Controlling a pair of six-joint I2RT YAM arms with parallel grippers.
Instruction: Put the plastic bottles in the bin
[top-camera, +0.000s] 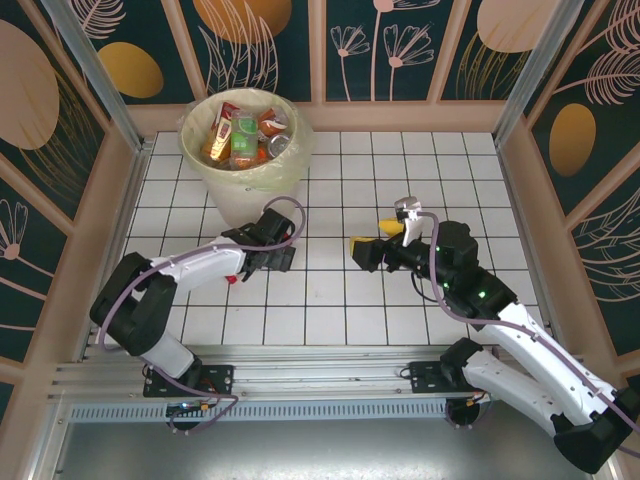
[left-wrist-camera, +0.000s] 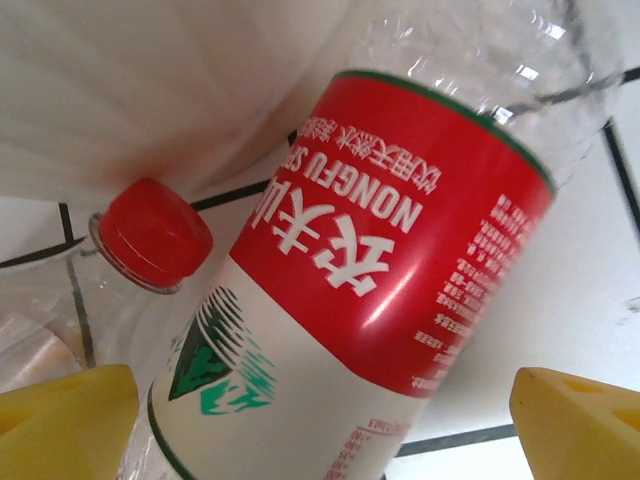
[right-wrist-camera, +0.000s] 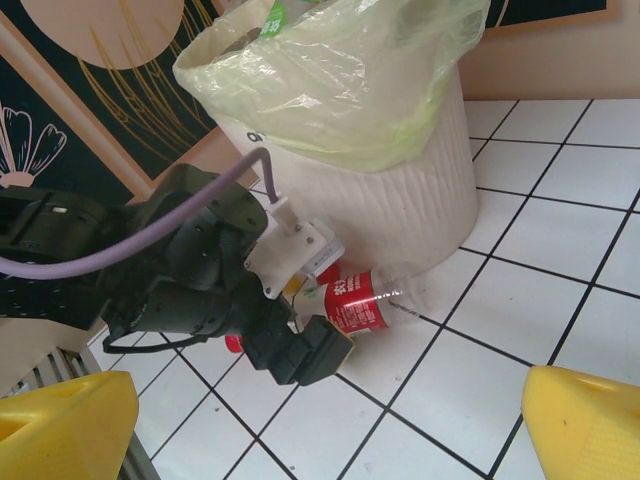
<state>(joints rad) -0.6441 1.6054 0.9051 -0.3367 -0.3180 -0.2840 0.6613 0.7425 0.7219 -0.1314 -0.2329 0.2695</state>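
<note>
A clear plastic bottle with a red and white label (left-wrist-camera: 390, 250) lies on the tiled floor against the foot of the bin (top-camera: 245, 160). My left gripper (left-wrist-camera: 320, 430) is open and straddles it, one yellow pad on each side, with a gap still showing at the right pad. A second bottle's red cap (left-wrist-camera: 150, 235) lies just behind, by the bin wall. From the right wrist I see the left gripper (right-wrist-camera: 318, 318) over the red-labelled bottle (right-wrist-camera: 358, 303). My right gripper (top-camera: 372, 245) hangs open and empty at mid-table. Several bottles (top-camera: 245, 135) lie inside the bin.
The bin (right-wrist-camera: 400, 190), lined with a pale yellow bag, stands at the back left near the wall panels. A red cap (top-camera: 232, 278) pokes out beside the left arm. White tiled floor (top-camera: 340, 310) stretches between the two arms and in front of them.
</note>
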